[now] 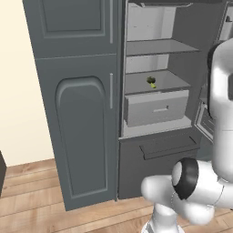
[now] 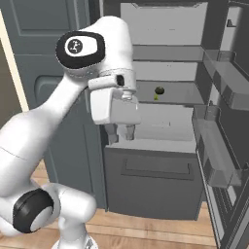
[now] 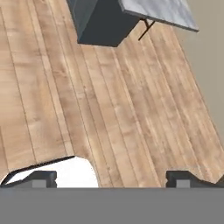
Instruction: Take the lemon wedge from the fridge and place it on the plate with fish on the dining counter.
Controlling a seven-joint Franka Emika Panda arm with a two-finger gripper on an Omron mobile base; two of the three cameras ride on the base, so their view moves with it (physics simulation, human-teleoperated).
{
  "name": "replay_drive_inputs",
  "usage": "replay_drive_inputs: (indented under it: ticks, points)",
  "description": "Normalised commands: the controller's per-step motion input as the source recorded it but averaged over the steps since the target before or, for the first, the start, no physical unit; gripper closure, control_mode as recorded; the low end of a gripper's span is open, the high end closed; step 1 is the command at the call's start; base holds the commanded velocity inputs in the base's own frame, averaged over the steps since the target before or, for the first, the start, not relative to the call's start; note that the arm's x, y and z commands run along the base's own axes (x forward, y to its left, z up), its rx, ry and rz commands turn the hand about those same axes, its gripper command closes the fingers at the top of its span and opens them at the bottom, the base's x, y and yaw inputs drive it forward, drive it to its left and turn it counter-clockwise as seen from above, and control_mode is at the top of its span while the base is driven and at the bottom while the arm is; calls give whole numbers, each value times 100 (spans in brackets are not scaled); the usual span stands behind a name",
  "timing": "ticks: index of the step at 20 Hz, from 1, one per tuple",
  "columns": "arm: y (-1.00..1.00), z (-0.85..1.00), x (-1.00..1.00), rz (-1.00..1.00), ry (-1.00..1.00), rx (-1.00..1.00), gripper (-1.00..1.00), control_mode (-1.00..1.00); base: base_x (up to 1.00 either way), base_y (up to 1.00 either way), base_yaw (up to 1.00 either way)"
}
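Inside the tall dark grey fridge (image 1: 157, 91), whose door stands swung open, the tiny bright yellow lemon wedge (image 1: 153, 84) lies on the pale grey middle shelf (image 1: 173, 82) just above the pale grey drawer (image 1: 156, 107), touching or just beside a small dark green round lump (image 1: 150, 80). It probably sits there as chilled garnish, near the shelf's middle where a reach from the front can get at it.

The two-finger end effector (image 2: 122, 132) hangs in front of the fridge, lower than the wedge's shelf and well apart from it, pointing downward, its fingers spread wide and holding nothing. That pose suits an arm not yet committed to the reach: the hand has still to rise and tilt toward the shelf.

Right of the fridge opening, the right base view shows the clear door bins (image 2: 216, 151), which the left base view barely catches. The left base view instead shows the panelled dark grey cabinet (image 1: 75, 100) beside the fridge. The hand view looks down at the light wooden plank floor (image 3: 109, 109), with a dark grey block and the corner of a grey slab (image 3: 157, 12) at its top edge.
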Motion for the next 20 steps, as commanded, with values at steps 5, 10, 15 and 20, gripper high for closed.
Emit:
replay_drive_inputs:
  ticks: [5, 10, 15, 20]
  points:
    - [87, -80, -3, 34, -49, 10, -100, -100, 0, 0, 0]
    - [-1, -1, 15, 53, -39, 30, -100, -100, 0, 0, 0]
    - [0, 0, 1, 60, -31, 29, -100, -100, 0, 0, 0]
    - [17, -10, 25, 8, 2, -9, -100, -100, 0, 0, 0]
